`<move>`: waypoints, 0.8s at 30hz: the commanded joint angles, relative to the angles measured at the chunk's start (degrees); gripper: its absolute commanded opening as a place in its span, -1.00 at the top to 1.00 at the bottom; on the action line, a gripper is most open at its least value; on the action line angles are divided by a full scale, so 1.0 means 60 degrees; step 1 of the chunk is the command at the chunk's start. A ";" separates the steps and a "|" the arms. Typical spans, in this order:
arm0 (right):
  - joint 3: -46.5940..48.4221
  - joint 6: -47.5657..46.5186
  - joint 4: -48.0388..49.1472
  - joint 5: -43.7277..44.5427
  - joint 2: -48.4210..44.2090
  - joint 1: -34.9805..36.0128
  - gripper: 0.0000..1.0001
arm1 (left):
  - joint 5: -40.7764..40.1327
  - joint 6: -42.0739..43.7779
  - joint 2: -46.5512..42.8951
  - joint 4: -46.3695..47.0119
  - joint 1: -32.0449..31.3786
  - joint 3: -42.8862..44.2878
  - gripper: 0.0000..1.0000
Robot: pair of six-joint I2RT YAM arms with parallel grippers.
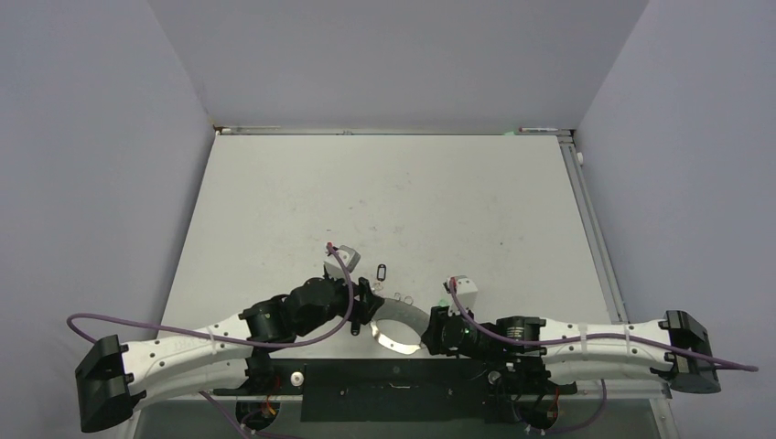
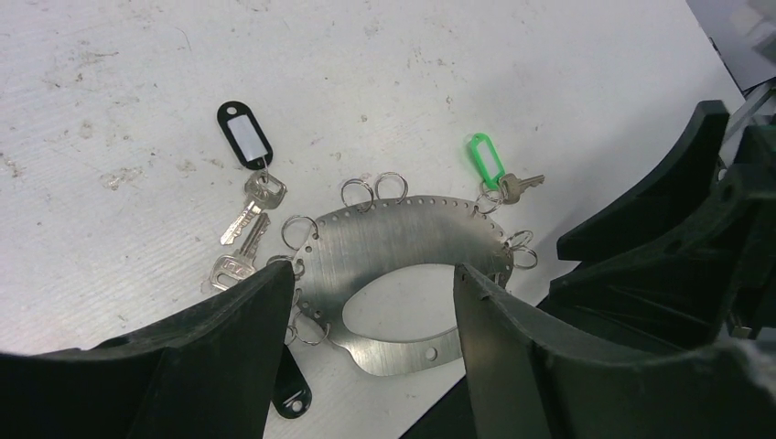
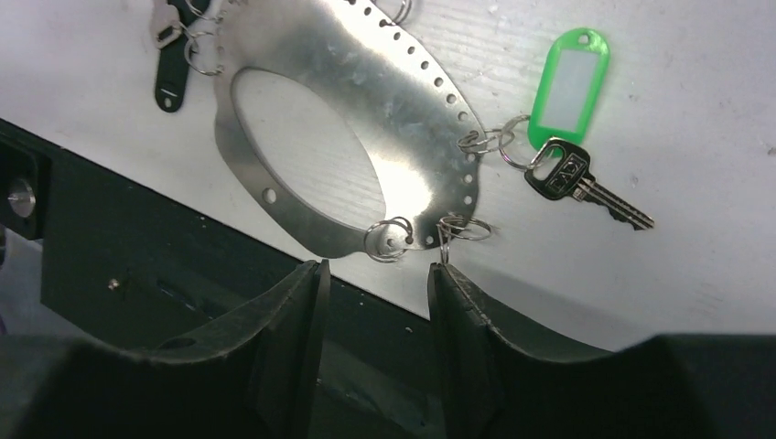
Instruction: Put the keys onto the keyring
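Left claw [image 2: 373, 271] is hanging low over the table [image 2: 512, 64] with its two black fingers [image 2: 229, 347] standing spread and nothing pinched between them. Their tips are framing the keyring [image 2: 403, 229] at the lower middle of the left wrist frame. That keyring is lying flat: a shiny curved metal plate with an oval opening, small holes running along its outer edge, and thin wire rings [image 2: 359, 194] hanging from several of them. To its left, a black tag [image 2: 244, 135] is lying with two silver keys [image 2: 245, 218] trailing below it toward the plate's left end. A second black tag [image 2: 293, 393] is showing at the bottom, beside the left finger. At the plate's upper right, a green tag [image 2: 487, 160] and one more key [image 2: 520, 186] are hanging on a ring linked to the plate's edge. Right claw [image 3: 377, 267] is pointing at the plate's lower edge in the right wrist frame. Its fingers are standing apart with a narrow gap, gripping nothing, and one wire ring is lying just above that gap.
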 commanded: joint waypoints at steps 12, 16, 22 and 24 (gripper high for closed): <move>-0.0082 0.1186 0.0130 0.0863 0.1713 0.0581 0.16 | -0.0003 0.0082 -0.0378 0.0355 -0.0055 -0.0027 -0.18; -0.0240 0.1212 0.0335 0.1035 0.1832 0.0606 0.19 | 0.0050 0.0160 -0.0372 0.0405 -0.0055 -0.0065 -0.17; -0.0229 0.1303 0.0265 0.1229 0.1713 0.0727 0.19 | -0.0259 -0.0208 0.0113 0.0535 -0.0057 0.0092 -0.14; -0.0003 0.1310 -0.0113 0.1431 0.1577 0.0791 0.17 | -0.0480 -0.0596 0.0607 0.0520 -0.0055 0.0269 -0.12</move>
